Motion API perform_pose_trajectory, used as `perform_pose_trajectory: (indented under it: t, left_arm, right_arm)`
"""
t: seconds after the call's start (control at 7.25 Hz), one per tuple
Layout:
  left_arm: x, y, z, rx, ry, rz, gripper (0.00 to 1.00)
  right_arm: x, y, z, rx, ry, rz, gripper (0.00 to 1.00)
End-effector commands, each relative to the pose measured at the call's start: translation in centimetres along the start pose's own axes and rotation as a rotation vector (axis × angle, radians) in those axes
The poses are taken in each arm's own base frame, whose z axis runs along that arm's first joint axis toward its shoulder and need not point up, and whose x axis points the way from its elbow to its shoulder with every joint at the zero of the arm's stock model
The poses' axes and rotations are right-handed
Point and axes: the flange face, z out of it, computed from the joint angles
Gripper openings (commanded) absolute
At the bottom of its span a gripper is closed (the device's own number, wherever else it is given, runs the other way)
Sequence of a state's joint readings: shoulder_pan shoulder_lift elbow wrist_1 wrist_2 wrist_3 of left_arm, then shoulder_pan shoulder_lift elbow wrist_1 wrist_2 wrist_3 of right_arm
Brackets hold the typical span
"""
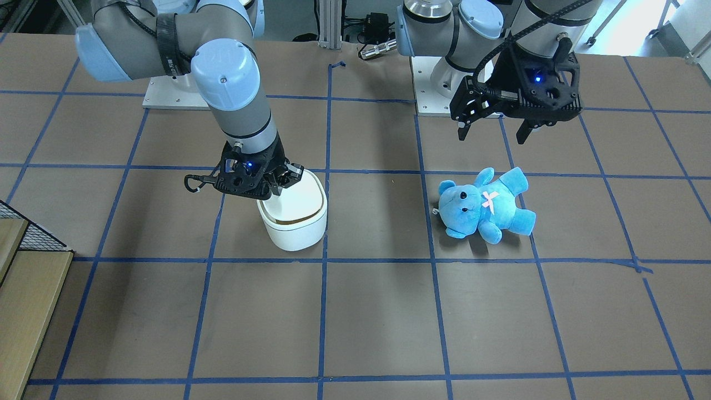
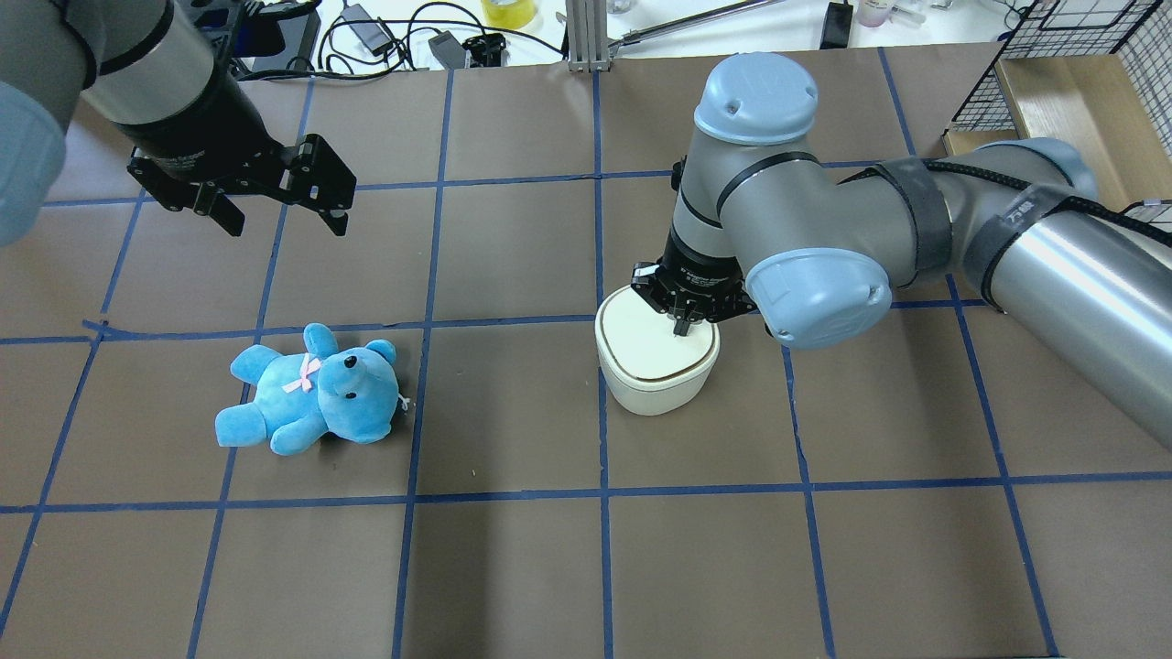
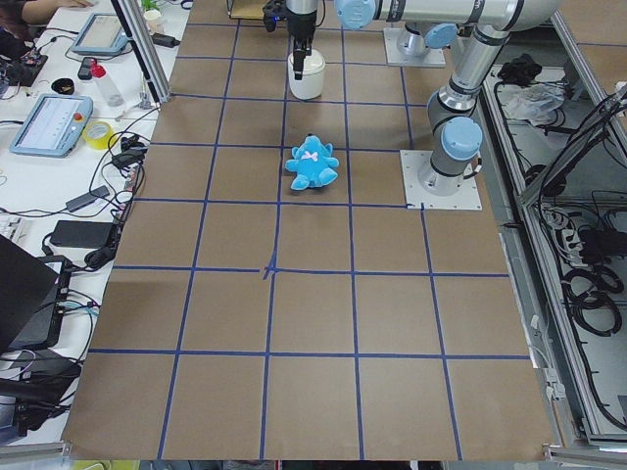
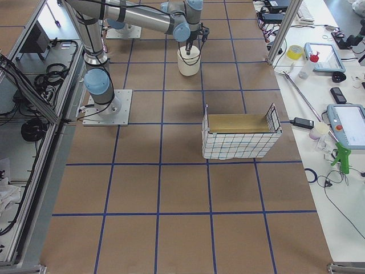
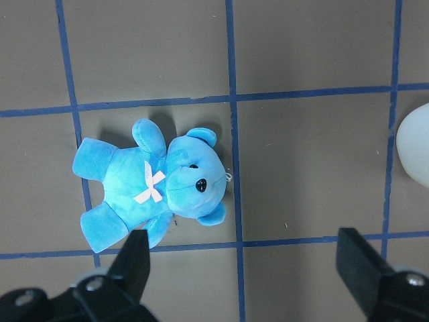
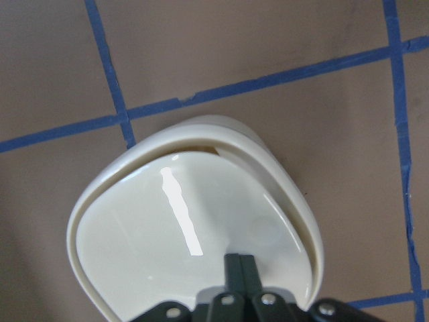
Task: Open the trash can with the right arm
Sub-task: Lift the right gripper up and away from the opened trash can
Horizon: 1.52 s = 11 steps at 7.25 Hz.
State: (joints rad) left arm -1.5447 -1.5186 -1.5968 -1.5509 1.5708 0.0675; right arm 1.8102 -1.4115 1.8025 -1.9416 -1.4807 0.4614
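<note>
The white trash can [image 1: 294,225] stands mid-table, also seen in the overhead view [image 2: 655,380] and the right wrist view [image 6: 167,235]. My right gripper [image 1: 286,180] is shut and empty. Its closed fingertips [image 6: 240,265] rest on the flat lid near one edge. The lid sits slightly tilted, with a narrow gap along the opposite rim. My left gripper [image 2: 286,220] is open and empty. It hangs above the table behind the blue teddy bear [image 2: 311,389], well apart from the can.
The teddy bear [image 1: 489,205] lies on its back one grid square from the can. A wire basket with a wooden floor [image 2: 1080,73] stands at the table's right far side. Cables and tools lie beyond the far edge.
</note>
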Motion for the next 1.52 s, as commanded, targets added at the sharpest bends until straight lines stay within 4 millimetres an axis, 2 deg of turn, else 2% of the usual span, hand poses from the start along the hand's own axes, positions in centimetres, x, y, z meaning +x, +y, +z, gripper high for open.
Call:
perform_pose_trajectory:
  t: [0.0, 0.28, 0.41, 0.55, 0.69, 0.83, 0.97, 1.1, 1.38]
  left_arm:
    - [0.0, 0.0, 0.0, 0.000, 0.000, 0.000, 1.00]
    - [0.0, 0.0, 0.0, 0.000, 0.000, 0.000, 1.00]
    - [0.0, 0.0, 0.0, 0.000, 0.000, 0.000, 1.00]
    - [0.0, 0.0, 0.0, 0.000, 0.000, 0.000, 1.00]
    - [0.0, 0.0, 0.0, 0.000, 0.000, 0.000, 1.00]
    - [0.0, 0.0, 0.0, 0.000, 0.000, 0.000, 1.00]
    - [0.0, 0.0, 0.0, 0.000, 0.000, 0.000, 1.00]
    - [0.0, 0.0, 0.0, 0.000, 0.000, 0.000, 1.00]
    - [0.0, 0.0, 0.0, 0.000, 0.000, 0.000, 1.00]
  right_arm:
    - [-0.7, -1.0, -5.4, 0.020, 0.008, 0.013, 0.00]
    - [-1.0, -1.7, -11.2, -0.017, 0.031, 0.009, 0.00]
    - [0.1, -2.5, -13.1, -0.012, 0.054, -0.008, 0.00]
    - [1.7, -3.7, -14.0, 0.001, 0.089, -0.066, 0.00]
    - [3.2, -4.5, -14.5, 0.018, 0.130, -0.125, 0.20]
    - [4.3, -5.2, -14.9, 0.031, 0.158, -0.197, 0.63]
    - [5.6, -6.1, -15.1, 0.033, 0.162, -0.228, 0.92]
    - [7.3, -7.1, -15.3, 0.026, 0.159, -0.254, 0.99]
    - [10.7, -8.8, -15.7, 0.016, 0.142, -0.303, 0.99]
